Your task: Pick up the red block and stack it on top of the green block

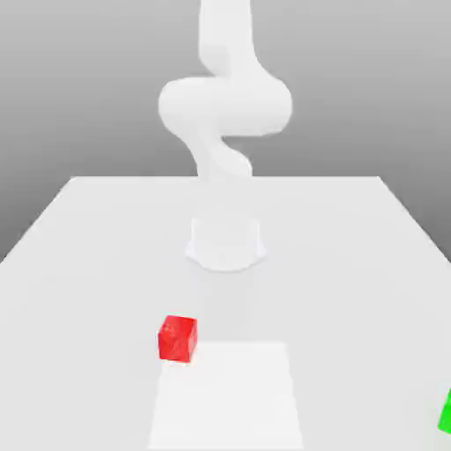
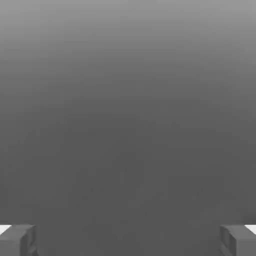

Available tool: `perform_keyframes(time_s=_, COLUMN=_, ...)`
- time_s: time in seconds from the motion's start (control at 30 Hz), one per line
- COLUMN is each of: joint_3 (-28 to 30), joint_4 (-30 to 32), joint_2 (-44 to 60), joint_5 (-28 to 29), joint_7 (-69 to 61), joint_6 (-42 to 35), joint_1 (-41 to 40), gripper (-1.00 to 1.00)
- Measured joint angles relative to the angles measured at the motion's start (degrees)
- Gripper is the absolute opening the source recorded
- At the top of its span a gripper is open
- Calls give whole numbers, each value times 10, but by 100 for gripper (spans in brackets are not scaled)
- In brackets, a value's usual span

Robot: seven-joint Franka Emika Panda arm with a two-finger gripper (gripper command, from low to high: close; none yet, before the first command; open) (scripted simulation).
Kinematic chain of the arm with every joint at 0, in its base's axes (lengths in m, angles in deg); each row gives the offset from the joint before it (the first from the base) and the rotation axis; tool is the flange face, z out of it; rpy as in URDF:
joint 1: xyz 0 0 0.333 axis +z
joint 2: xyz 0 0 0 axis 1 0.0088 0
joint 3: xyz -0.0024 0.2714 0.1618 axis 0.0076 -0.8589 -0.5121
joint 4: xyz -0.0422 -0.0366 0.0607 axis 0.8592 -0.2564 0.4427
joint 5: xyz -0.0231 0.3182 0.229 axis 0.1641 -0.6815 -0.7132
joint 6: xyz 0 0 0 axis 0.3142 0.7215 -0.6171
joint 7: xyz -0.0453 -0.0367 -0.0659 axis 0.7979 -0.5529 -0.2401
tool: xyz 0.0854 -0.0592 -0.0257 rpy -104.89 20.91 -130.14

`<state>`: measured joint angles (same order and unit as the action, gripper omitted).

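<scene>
closest to me, over at the edge of the exterior view's right, there's the green block [image 1: 447, 414], and i can see just a part of it, cut off by the border. it's down on the white table [image 1: 352, 299]. near the middle, a paler square patch [image 1: 227, 396] lies across the tabletop, its sides drawing in a little as it runs away from me.

at the patch's far corner, on the exterior view's left, sits the red block [image 1: 177, 339]. it's a small bright cube, turned slightly, so i see a front face and a darker side face, and it overlaps that corner from where i look. the two blocks are well apart, with most of the patch's width and a stretch of table between them.

further back, the robot's round base [image 1: 226, 245] stands on the table behind the red block. above it the white arm [image 1: 225, 106] bends through thick rounded joints and goes up past the top border. in the hand view the gripper [image 2: 128, 241] is released, its two fingers spread wide with grey between them.

beyond the arm are the table's straight far edge and a grey background [image 1: 352, 79], darker low down and lighter higher up.
</scene>
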<state>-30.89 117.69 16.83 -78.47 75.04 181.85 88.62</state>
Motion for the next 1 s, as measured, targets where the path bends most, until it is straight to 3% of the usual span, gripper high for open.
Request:
perform_keyframes(time_s=0.53, joint_3=51, joint_4=297, joint_2=296, joint_5=23, joint_7=-3, joint_6=233, joint_1=-61, gripper=0)
perform_keyframes(time_s=0.77, joint_3=26, joint_4=311, joint_2=498, joint_5=-40, joint_7=-51, joint_6=396, joint_1=-87, gripper=0)
perform_keyframes(time_s=0.8, joint_3=18, joint_4=309, joint_2=517, joint_5=-44, joint_7=-54, joint_6=412, joint_1=-94, gripper=-100)
perform_keyframes(time_s=1.0, joint_3=13, joint_4=308, joint_2=526, joint_5=-44, joint_7=-54, joint_6=420, joint_1=-100, gripper=-100)
